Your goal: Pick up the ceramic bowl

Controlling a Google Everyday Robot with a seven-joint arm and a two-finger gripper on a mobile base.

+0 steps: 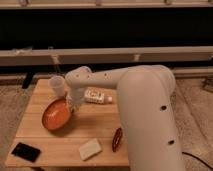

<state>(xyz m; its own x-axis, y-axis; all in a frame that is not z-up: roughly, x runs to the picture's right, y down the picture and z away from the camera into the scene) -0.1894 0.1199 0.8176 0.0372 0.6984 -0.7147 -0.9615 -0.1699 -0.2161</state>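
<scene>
The ceramic bowl (55, 115), shallow and glossy orange-red with a darker rim, is on the left half of the wooden table (35, 132). It sits tilted, with its right edge raised. My gripper (74, 103) reaches down from the white arm (140, 100) and is shut on that right rim. A small translucent cup (56, 84) stands just behind the bowl. A small dark red disc (117, 139) lies near the table's front right, by the arm.
A white bottle (96, 96) lies on its side right of the gripper. A black phone (26, 151) lies at the front left corner. A pale sponge-like block (90, 148) lies at the front edge. A dark wall and rail run behind.
</scene>
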